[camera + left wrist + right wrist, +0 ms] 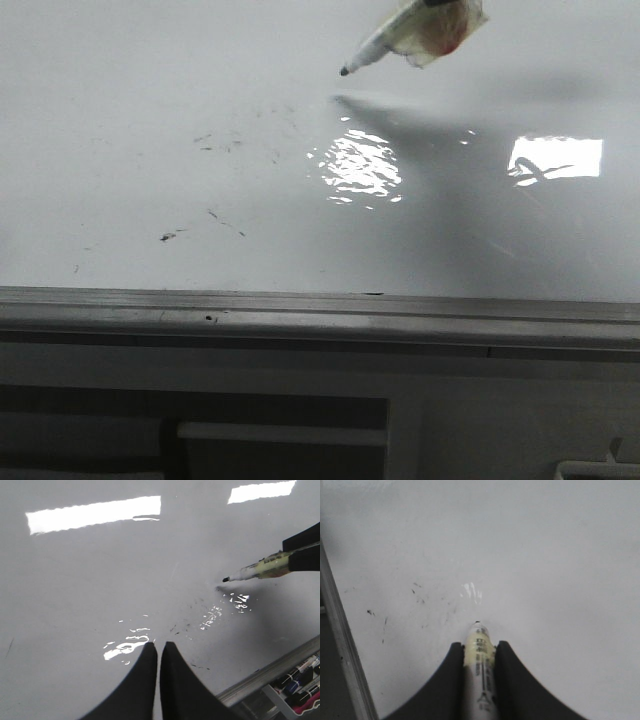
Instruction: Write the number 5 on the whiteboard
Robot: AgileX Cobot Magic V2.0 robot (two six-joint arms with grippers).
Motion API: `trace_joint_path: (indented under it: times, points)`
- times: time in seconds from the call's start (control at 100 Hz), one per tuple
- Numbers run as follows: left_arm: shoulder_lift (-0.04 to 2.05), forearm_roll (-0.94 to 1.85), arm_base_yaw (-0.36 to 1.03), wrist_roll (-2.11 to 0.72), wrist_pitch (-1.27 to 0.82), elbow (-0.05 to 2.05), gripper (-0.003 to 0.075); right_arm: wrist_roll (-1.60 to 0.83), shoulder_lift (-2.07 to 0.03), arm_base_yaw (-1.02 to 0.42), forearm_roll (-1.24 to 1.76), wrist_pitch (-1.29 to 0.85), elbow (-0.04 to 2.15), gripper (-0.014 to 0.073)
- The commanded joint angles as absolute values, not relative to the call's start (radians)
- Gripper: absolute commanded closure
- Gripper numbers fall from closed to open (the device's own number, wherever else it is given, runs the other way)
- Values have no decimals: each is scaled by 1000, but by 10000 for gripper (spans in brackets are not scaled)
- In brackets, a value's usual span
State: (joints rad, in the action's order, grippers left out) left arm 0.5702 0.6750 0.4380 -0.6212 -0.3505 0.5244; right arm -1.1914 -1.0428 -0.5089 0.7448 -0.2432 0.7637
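Lying flat and glossy, filling most of the front view: whiteboard, carrying only faint dark smudge specks and bright glare patches, no drawn number 5 showing anywhere. Running along its near side: grey metal edge rail. Hovering just above the board, tilted tip-down, tip apart from the surface with its shadow close beneath: marker. Clamping that marker between both black fingers: right claw. Hanging over the board near the specks, holding nothing, fingers pressed nearly together: left claw.
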Motion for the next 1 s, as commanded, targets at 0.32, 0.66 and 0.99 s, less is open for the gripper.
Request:
trace_joint_path:
  times: [0.32,0.66,0.99]
  points:
    - [570,729,438,-611,-355,551,741,-1195,-1059,-476,734,-283,767,655]
    - [570,736,438,-611,-360,551,741,-1173,-1056,-476,733,-296,686,655]
    - [570,736,438,-611,-360,551,741,-1059,-991,-409,607,-336,686,655]
